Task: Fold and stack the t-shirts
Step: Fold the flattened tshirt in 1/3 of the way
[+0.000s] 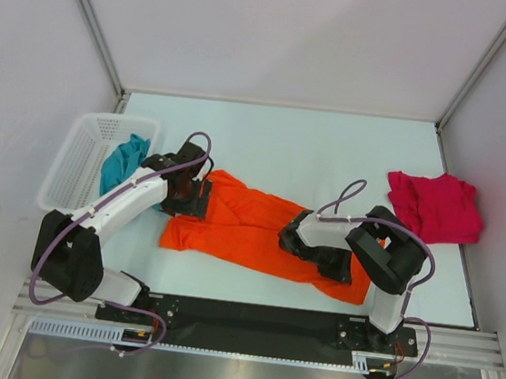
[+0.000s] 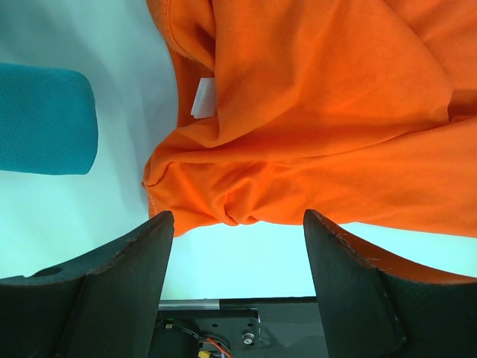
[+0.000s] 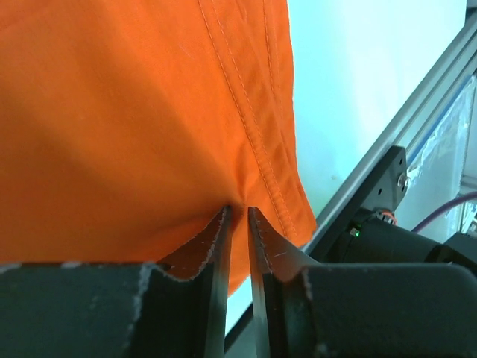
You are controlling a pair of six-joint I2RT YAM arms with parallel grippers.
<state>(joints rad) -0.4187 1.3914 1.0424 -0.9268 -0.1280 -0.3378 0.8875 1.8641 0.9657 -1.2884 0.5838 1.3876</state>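
Top external first, Mei. Where is the orange shirt [image 1: 239,229]?

It lies crumpled across the middle of the table [image 1: 312,151], Jonas, collar end to the left and hem end to the right, between the two arms.

And the other shirts?

The red shirt [image 1: 434,208] lies in a loose heap at the right edge of the table, well apart from the orange one. The teal shirt [image 1: 124,161] sits in the basket [image 1: 72,169] at the left and hangs over its rim.

What does the left gripper [image 2: 238,216] do?

Its jaws stand wide apart, nothing between them. In the left wrist view they point at the bunched collar end, and a white label [image 2: 201,99] shows there. I cannot tell whether the fingers touch the cloth.

And the right gripper [image 3: 238,211]?

Its jaws are nearly together — clamped on a pinch of the orange shirt just beside the stitched hem [image 3: 257,142]. The cloth puckers at the fingertips.
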